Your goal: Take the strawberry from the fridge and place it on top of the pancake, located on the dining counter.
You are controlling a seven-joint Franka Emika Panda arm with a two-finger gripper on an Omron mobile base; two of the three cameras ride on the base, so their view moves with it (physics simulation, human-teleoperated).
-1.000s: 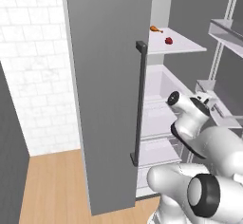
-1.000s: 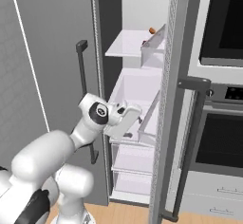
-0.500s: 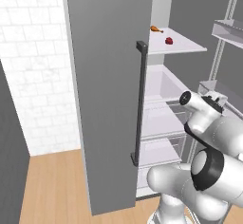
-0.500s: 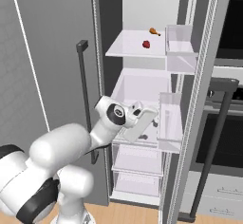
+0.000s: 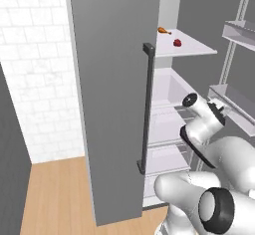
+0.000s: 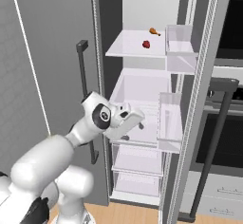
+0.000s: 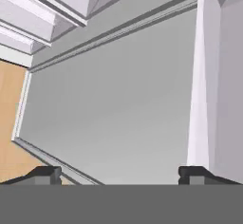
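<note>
The fridge (image 6: 52,52) has its right door (image 6: 201,99) swung wide open. The strawberry (image 6: 146,44) is a tiny dark-red berry on the top white shelf (image 6: 126,47), seen from the other side as the strawberry (image 5: 177,42). My gripper (image 6: 134,129) hangs well below it, level with the middle shelves and just in front of them, and shows as the gripper (image 5: 220,110) by the door bins. In the hand view the gripper (image 7: 122,175) is open with nothing between its fingertips (image 7: 45,174), facing a flat grey door panel. The pancake and the dining counter are out of view.
A small orange drumstick (image 6: 154,31) lies behind the berry. Clear door bins (image 6: 169,123) jut from the open door beside my hand. The left door (image 5: 114,94) stays closed, with its dark bar handle (image 5: 147,104). A wall oven (image 6: 228,142) stands to the right. Wood floor (image 5: 55,194) lies below.
The right fridge door has swung from partly open to wide open. My hand is in much the same place in the fridge opening, and the berry on the top shelf has come into full view.
</note>
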